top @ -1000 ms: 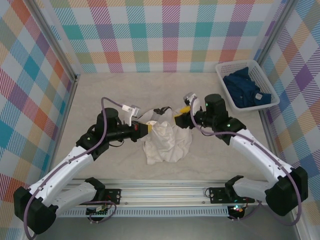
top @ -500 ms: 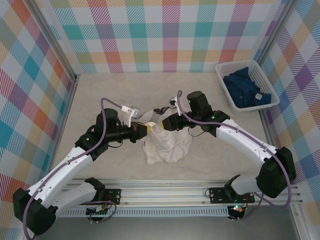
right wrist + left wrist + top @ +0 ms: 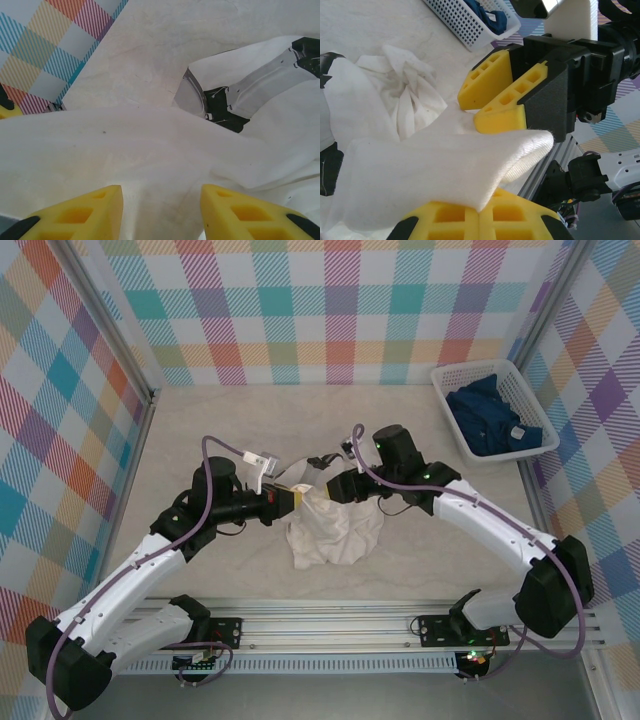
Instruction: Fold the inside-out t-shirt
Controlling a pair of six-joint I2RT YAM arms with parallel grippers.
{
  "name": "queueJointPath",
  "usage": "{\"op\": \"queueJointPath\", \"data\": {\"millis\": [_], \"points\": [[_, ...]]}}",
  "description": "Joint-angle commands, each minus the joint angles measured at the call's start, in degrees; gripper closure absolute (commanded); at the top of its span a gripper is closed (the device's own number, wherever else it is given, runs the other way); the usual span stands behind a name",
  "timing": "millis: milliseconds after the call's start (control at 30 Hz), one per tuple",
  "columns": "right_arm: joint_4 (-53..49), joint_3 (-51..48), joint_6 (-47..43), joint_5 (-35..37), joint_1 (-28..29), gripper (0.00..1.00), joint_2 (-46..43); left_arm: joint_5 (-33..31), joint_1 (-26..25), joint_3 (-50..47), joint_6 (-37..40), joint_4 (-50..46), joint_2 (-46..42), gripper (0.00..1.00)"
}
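- One-handedly pinching a fold of the inside-out t-shirt [image 3: 335, 530], crumpled mid-tabletop [image 3: 200, 420], with the left gripper's [image 3: 479, 214] fingers pressed together on the cloth.
- Reaching in with the right gripper [image 3: 160, 200], fingers spread over that same fold and not yet gripping it.
- Risking a knock between both sets of fingers by working nearly tip to tip.
- Risking catching several layers at once and dragging the heap instead of opening it out.
- Working on a pale, mottled surface, boxed in by bright plaid walls [image 3: 320, 310], well apart from the white basket [image 3: 520, 380] holding a dark blue garment [image 3: 490, 420] at the far right.
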Motion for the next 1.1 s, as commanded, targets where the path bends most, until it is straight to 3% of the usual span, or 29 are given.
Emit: {"op": "queueJointPath", "data": {"millis": [0, 100, 200, 367, 467, 600, 800, 933, 1067], "points": [[-2.0, -0.1, 0.7, 2.8, 1.3, 0.52, -2.0, -0.2, 0.9, 1.4, 0.5, 0.7, -0.3, 1.0], [-4.0, 0.0, 1.1, 7.1, 2.4, 0.51, -1.7, 0.0, 0.8, 1.3, 0.5, 1.1, -0.1, 1.0], [-3.5, -0.1, 2.2, 8.5, 2.8, 0.58, -1.1, 0.1, 0.8, 1.3, 0.5, 1.2, 0.1, 1.0], [-1.3, -0.6, 3.2, 9.4, 2.9, 0.88, -1.9, -0.4, 0.9, 1.0, 0.6, 0.7, -0.3, 1.0], [-0.9, 0.0, 3.2, 10.8, 2.9, 1.0, -2.7, -0.8, 0.9, 0.6, 0.4, 0.9, -0.4, 1.0], [1.4, 0.9, 4.2, 10.5, 1.9, 1.0, -4.6, -3.6, 0.9, 0.1, 0.2, 0.2, -1.1, 1.0], [12.0, 1.5, 10.2, -0.9, -1.3, 1.0, -4.5, -17.6, 0.9, -0.7, -0.8, -4.8, -1.4, 1.0], [16.9, 2.5, 13.7, -4.8, -1.4, 1.0, -2.0, -25.5, 0.9, -0.1, -0.6, -7.7, -0.3, 0.87], [20.0, 2.7, 17.0, -6.0, -1.4, 1.0, 0.5, -26.4, 0.8, -0.1, -0.6, -8.5, -0.5, 0.67]]}}
